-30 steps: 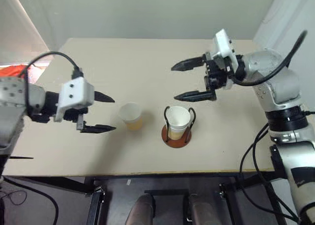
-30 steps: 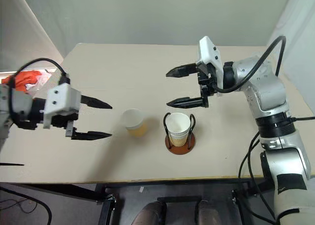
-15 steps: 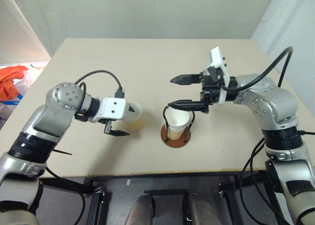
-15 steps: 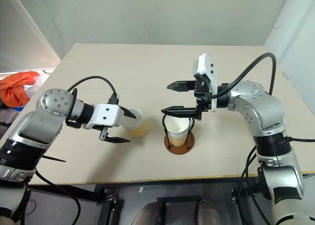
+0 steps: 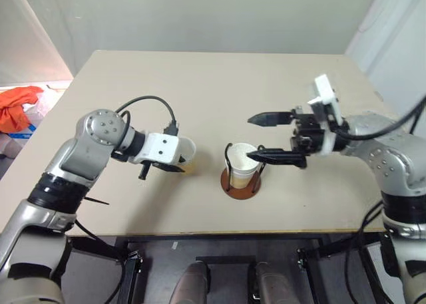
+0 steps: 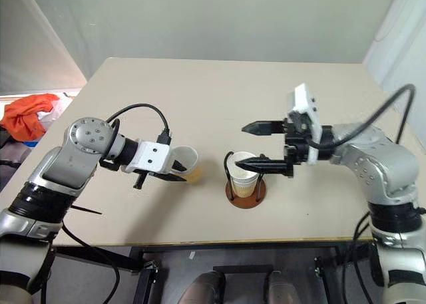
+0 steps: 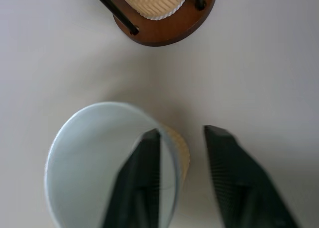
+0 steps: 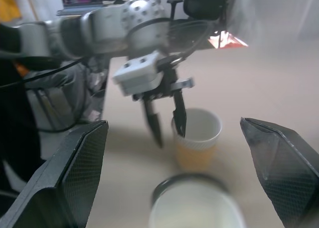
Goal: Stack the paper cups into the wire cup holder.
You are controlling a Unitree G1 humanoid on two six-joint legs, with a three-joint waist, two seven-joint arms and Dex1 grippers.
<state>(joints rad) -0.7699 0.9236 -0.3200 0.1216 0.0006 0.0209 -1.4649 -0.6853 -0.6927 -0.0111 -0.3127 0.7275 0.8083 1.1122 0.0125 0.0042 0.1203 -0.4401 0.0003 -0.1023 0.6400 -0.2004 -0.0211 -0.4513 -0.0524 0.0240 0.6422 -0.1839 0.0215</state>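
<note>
- Loose paper cup [image 5: 184,152] stands upright in the table's [image 5: 200,84] front half, just beside the wire cup holder [image 5: 241,181], which already holds a cup.
- Left gripper [image 7: 182,153] is closing on its rim wall, one finger inside.
- Right gripper [image 5: 266,139] hangs spread, empty.
- Light, thin, crushable: a gentle wall grip probably suffices.

The left arm reaches in from the left side of the table [image 5: 200,78], elbow bent, wrist angled down toward the table's middle. The left gripper [image 7: 182,153] is closing on the rim wall of a paper cup [image 7: 94,158]: one finger [image 7: 144,178] inside the cup, the other outside, jaws close together. The right arm comes in from the right edge, forearm roughly level and pointing left. The right gripper [image 6: 256,145] hangs above the table's middle with its fingers spread wide and nothing between them.
</note>
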